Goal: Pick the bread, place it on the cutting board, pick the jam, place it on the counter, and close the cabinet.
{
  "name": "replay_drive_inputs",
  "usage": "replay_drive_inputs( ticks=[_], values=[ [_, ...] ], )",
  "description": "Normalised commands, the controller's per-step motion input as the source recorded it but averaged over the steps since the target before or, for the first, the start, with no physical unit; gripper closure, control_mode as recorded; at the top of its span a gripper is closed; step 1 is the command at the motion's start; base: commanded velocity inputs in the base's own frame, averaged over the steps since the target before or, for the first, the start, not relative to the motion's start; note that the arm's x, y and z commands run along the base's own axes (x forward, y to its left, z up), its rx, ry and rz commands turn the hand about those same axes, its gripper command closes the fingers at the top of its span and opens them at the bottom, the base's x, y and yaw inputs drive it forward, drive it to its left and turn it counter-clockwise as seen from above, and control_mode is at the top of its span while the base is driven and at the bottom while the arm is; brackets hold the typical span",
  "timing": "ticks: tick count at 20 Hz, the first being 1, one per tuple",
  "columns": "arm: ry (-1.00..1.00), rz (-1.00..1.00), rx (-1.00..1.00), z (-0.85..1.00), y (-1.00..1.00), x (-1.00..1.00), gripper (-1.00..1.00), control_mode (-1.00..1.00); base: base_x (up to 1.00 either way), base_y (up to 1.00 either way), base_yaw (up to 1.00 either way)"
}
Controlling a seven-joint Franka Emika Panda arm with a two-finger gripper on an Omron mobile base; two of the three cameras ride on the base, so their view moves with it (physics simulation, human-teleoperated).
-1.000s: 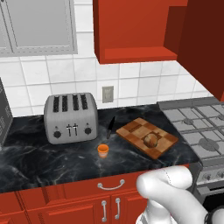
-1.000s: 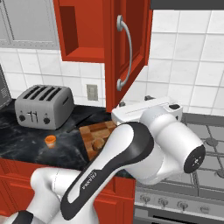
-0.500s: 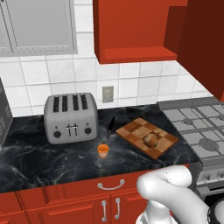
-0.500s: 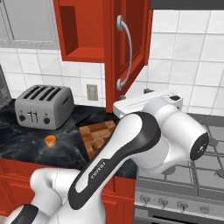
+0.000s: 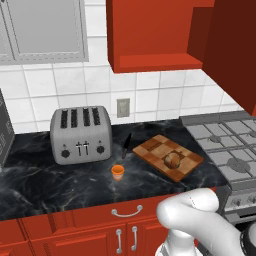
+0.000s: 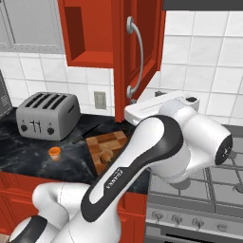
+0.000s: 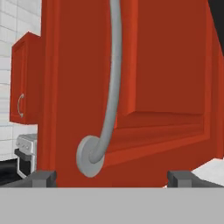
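Note:
The round brown bread (image 5: 172,160) (image 6: 105,154) lies on the checkered cutting board (image 5: 165,152) (image 6: 113,140). The small orange jam (image 5: 117,172) (image 6: 55,152) stands on the black counter (image 5: 50,185), in front of the toaster. The red cabinet (image 5: 150,35) hangs open, its door (image 6: 142,47) (image 7: 166,74) swung out toward me. My gripper (image 6: 131,101) (image 7: 112,178) is open right at the door's lower edge. The lower end of the silver handle (image 7: 94,153) (image 6: 137,57) sits just ahead of its spread fingertips (image 7: 43,177). Nothing is held.
A silver four-slot toaster (image 5: 80,134) (image 6: 47,115) stands at the back of the counter. A gas stove (image 5: 225,145) (image 6: 223,180) borders the counter on the right. A grey glass-fronted wall cabinet (image 5: 45,27) hangs at upper left. Red drawers (image 5: 125,212) sit below.
My arm's elbow has risen and the hand has edged up toward the open door's lower edge. Bread, jam and board have not moved.

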Motion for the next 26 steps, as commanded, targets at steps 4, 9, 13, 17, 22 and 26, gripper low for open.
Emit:
replay_drive_inputs(
  ticks=[4, 9, 13, 17, 22, 26],
  values=[
    [0.0, 0.07, 0.0, 0.15, 0.0, 0.0, -1.0, -1.0, 0.0, 0.0, 0.0],
    [0.0, 0.07, 0.0, 0.09, 0.0, 0.0, -1.0, -1.0, 0.0, 0.0, 0.0],
    [0.0, 0.06, 0.0, 0.02, 0.0, 0.0, -1.0, -1.0, 0.0, 0.0, 0.0],
    [0.01, 0.06, 0.0, 0.0, 0.0, 0.0, -1.0, -1.0, 0.0, 0.0, 0.0],
    [0.0, 0.06, 0.0, 0.0, 0.0, 0.0, -1.0, -1.0, 0.0, 0.0, 0.0],
    [0.0, 0.05, 0.0, 0.0, 0.0, 0.0, -1.0, -1.0, 0.0, 0.0, 0.0]
  ],
)
